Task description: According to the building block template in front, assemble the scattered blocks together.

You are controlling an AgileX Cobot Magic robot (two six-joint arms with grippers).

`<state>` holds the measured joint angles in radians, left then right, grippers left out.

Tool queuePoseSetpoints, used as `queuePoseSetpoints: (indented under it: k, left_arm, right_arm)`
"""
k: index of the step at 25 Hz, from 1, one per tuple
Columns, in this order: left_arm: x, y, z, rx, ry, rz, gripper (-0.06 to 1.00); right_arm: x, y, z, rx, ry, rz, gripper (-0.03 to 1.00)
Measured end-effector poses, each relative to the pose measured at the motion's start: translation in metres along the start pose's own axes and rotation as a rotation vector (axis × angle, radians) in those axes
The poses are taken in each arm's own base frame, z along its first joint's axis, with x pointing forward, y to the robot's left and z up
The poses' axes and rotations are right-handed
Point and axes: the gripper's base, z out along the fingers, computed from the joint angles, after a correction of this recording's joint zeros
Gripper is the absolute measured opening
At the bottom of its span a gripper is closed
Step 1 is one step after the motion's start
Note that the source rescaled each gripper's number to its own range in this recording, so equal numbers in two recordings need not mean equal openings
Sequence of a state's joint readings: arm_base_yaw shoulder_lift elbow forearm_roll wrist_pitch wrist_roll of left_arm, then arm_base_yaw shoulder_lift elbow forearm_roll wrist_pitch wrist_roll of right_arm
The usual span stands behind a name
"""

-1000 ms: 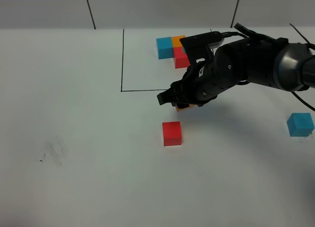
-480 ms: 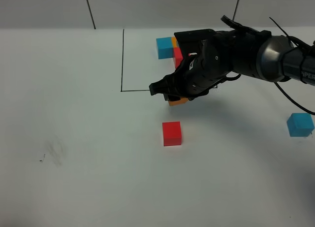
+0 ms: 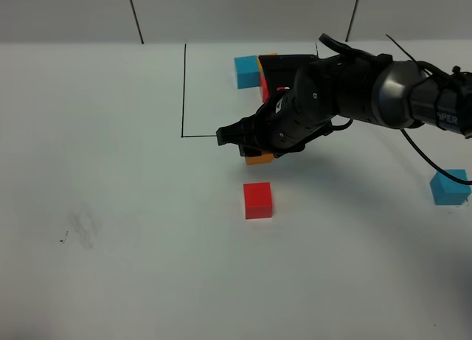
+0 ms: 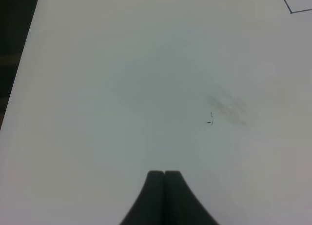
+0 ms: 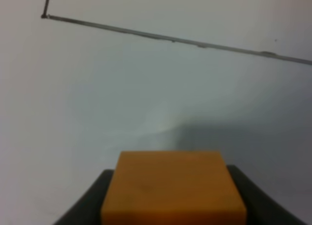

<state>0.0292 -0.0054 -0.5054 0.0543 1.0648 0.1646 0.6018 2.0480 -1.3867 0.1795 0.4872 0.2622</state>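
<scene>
The right gripper (image 3: 249, 145) grips the orange cube (image 3: 259, 158). In the wrist view its two dark fingers (image 5: 90, 200) sit tight against the cube's opposite sides, with the cube's top face filling the space btwn them. The cube looks slightly clear of the table (image 3: 133, 266), with a soft shadow just ahead of it, but whether its underside touches the surface can't be told from these views.

The red cube (image 3: 258, 200) sits flat on the table near that gripper, on the side toward the high camera, and is apart from the orange cube. The blue cube (image 3: 450, 187) is well apart from the gripper, off to its right near the table edge.

The template (image 3: 247, 71) lies beyond the gripper, inside the black frame (image 3: 183, 89). Its blue block is in plain sight, while the orange and red ones are mostly hidden behind the right arm. The frame's near line runs just past the fingertips, and the gripper and orange cube sit just outside it.

The left gripper (image 4: 164, 186) is clenched, jaws pressed together w/ nothing btwn them. It hovers over bare table, with a faint grey smudge (image 4: 226, 108) ahead of it.
</scene>
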Motion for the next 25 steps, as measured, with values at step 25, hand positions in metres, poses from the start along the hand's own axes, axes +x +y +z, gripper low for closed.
queuePoseSetpoints:
  k: [25]
  left_arm:
    - [0.0, 0.0, 0.0, 0.0, 0.0, -0.001, 0.0]
  right_arm:
    - [-0.006, -0.001, 0.019, 0.04, 0.04, 0.056, 0.43]
